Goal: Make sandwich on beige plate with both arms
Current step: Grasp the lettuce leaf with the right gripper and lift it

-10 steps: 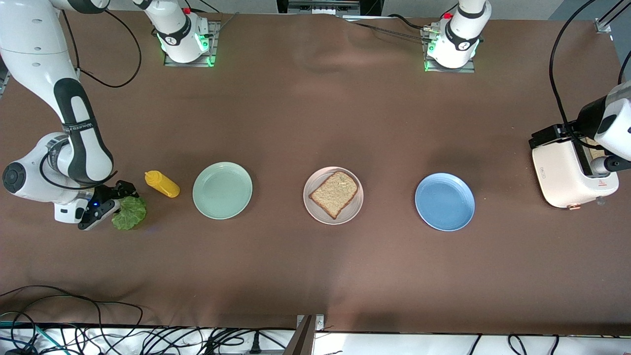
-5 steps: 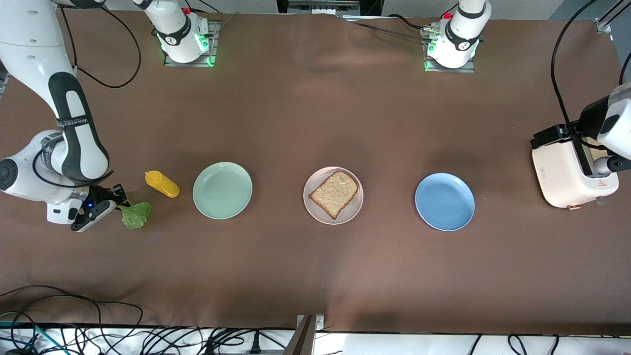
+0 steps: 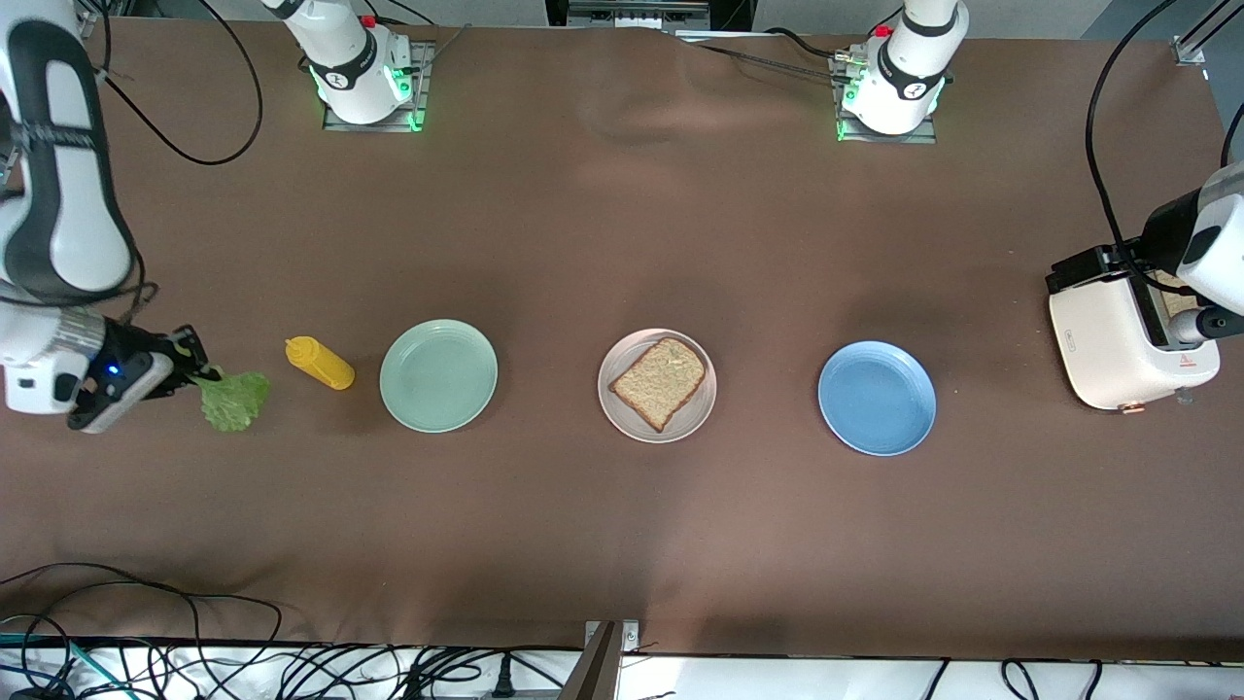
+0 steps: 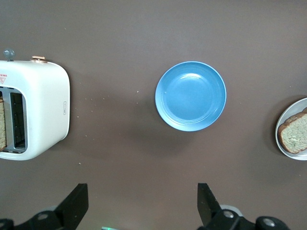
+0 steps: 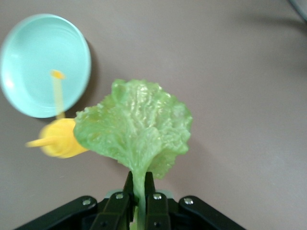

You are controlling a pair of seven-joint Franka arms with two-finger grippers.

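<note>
Right gripper [image 3: 199, 370]: clamped on lettuce leaf [image 3: 233, 400], raised at right arm's table end.
Left gripper [image 4: 141, 203]: fingers apart, above toaster [image 3: 1127, 338].
Beige plate [image 3: 622, 413]: holds bread slice [image 3: 659, 381].

The right gripper [image 3: 199, 370] has closed on the lettuce [image 3: 233, 401] and lifted it off the table.

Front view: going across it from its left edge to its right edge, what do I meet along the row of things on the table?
Right hand → lettuce leaf → yellow mustard bottle → mint green plate → beige plate with a bread slice → blue plate → white toaster.
</note>
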